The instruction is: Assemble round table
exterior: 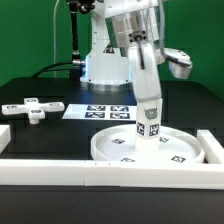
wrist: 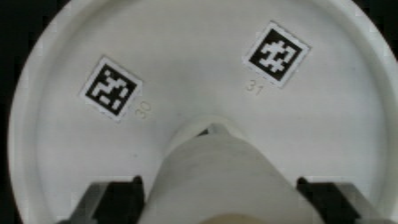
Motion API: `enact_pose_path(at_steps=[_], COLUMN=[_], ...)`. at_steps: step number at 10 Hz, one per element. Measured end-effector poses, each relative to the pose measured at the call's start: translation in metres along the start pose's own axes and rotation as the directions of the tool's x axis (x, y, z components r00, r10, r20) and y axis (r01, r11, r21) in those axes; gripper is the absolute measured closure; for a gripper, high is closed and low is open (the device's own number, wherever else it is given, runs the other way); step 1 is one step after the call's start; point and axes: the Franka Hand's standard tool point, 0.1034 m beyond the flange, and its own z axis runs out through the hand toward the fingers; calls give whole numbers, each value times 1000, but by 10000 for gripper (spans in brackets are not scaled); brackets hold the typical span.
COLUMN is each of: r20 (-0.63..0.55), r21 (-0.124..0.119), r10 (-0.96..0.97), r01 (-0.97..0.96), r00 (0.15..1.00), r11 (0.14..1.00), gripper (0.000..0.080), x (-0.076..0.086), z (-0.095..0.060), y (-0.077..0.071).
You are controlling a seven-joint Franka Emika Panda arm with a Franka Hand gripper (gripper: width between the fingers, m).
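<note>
The large rimmed round disc [exterior: 150, 148] lies flat near the table's front at the exterior view's right, tags up; it fills the wrist view [wrist: 178, 60]. My gripper [exterior: 148, 92] is shut on the short thick cylinder leg [exterior: 150, 118], which stands upright with its lower end at the disc's middle. In the wrist view the leg [wrist: 222, 175] runs down between my fingers [wrist: 121, 195] to the disc's centre. The small cross-shaped foot [exterior: 32, 108] lies on the table at the exterior view's left.
The marker board [exterior: 100, 110] lies flat behind the disc. Long white border rails run along the front [exterior: 60, 170] and the exterior view's right edge [exterior: 212, 150]. The robot base [exterior: 105, 65] stands at the back.
</note>
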Motion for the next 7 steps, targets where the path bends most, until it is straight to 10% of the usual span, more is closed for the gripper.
enact_pose_path(at_steps=[7], r20=[17], r21=[9], r10=[198], r01=[-198], r00=[980], r11=[980], gripper=[386], x=[-2], z=[-3], y=[-4])
